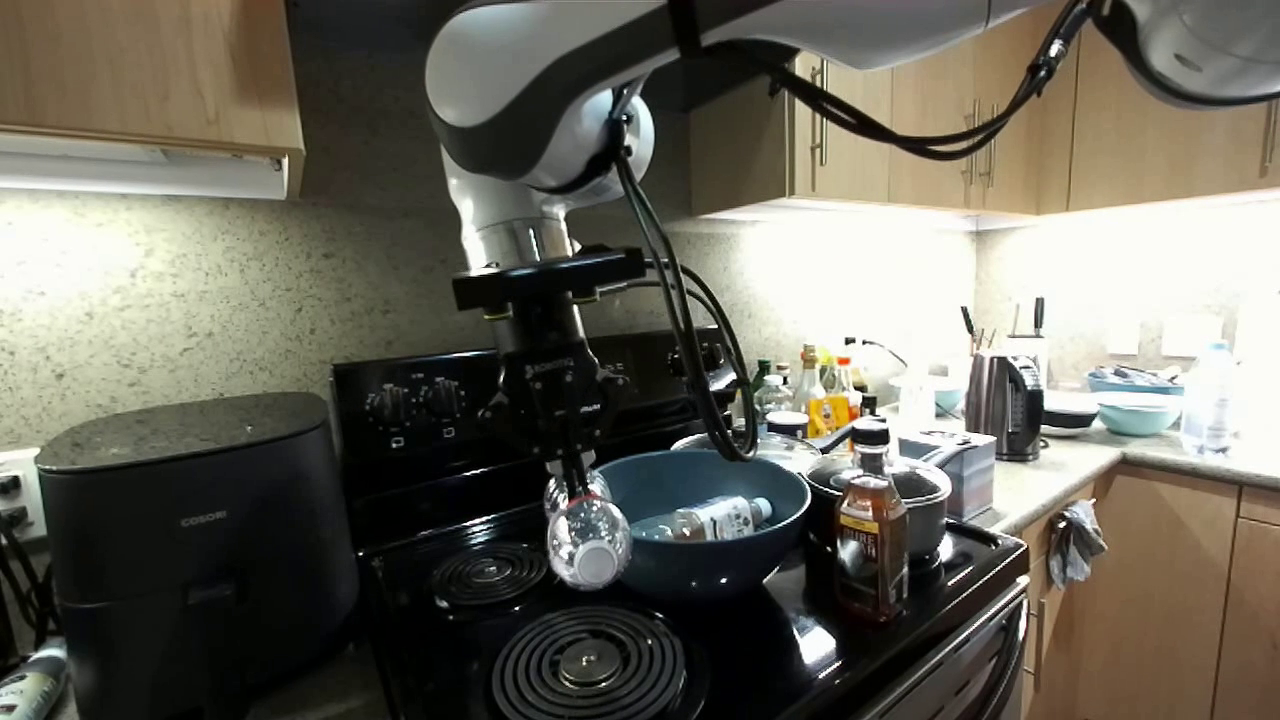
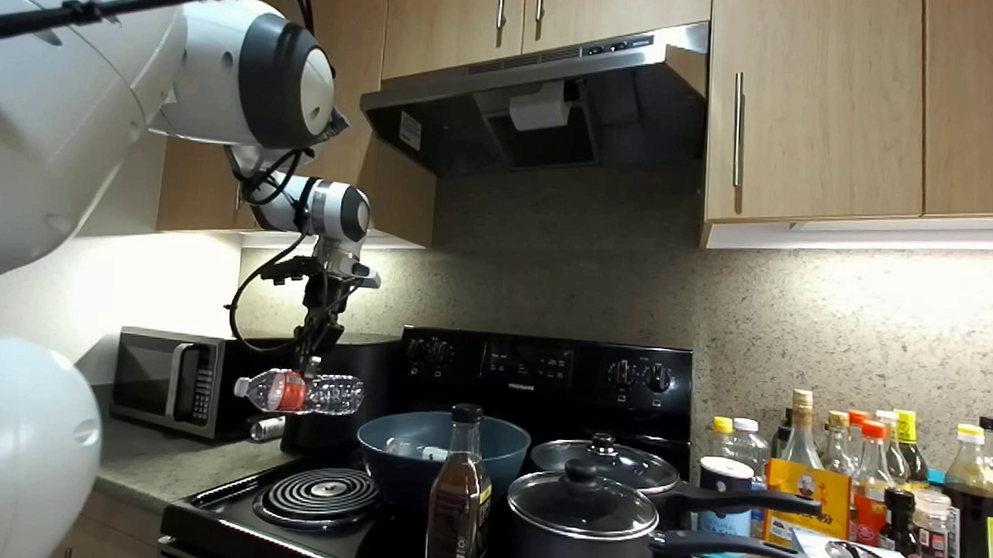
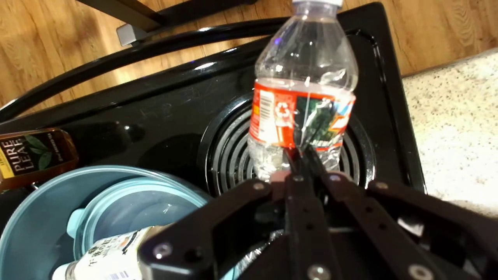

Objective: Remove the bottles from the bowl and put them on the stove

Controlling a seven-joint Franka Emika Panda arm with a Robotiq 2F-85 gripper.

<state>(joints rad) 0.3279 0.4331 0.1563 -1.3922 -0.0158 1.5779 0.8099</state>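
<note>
My gripper [image 1: 574, 482] is shut on a clear bottle with a red label [image 3: 272, 112]. It holds this bottle sideways, cap toward the stove's front edge. The bottle also shows in both exterior views [image 1: 590, 525] [image 2: 293, 392], raised above the stove [image 1: 745, 640] beside the bowl. The gripper's tips pinch it around the label's lower edge in the wrist view [image 3: 300, 151]. The deep blue bowl [image 1: 690, 575] stands on the stove. The paler bottle with a tan label [image 3: 111, 254] lies inside the bowl, tilted on its side; it also shows in an exterior view [image 1: 725, 518].
Coil burners [image 1: 588, 662] lie below and in front of the held bottle. A brown Pure Leaf bottle [image 1: 872, 545] stands by the bowl. Lidded pots [image 2: 578, 546] with handles stand beyond it. A dark air fryer [image 1: 195, 540] flanks the stove. A light blue container [image 3: 136, 194] sits inside the bowl.
</note>
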